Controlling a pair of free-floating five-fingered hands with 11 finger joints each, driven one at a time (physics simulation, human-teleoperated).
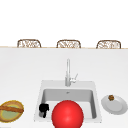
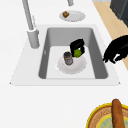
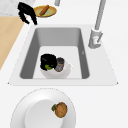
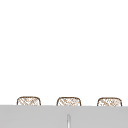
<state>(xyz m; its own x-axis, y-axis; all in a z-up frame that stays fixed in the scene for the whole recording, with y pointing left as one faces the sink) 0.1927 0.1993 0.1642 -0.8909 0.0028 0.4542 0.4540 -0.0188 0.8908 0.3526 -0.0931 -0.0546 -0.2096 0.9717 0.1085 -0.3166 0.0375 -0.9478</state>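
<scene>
Red ball (image 1: pixel 67 114) foremost, right hand (image 2: pixel 77 48) (fingers curled) round lime (image 2: pixel 77 53).

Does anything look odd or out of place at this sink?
A large red ball covers the front edge of the sink in the front view, dwarfing the left hand beside it; it looks foreign.

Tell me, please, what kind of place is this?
Most likely a kitchen, at a counter with an inset sink. A tall faucet stands behind it, chair backs line the far edge, and a plate holds food.
</scene>
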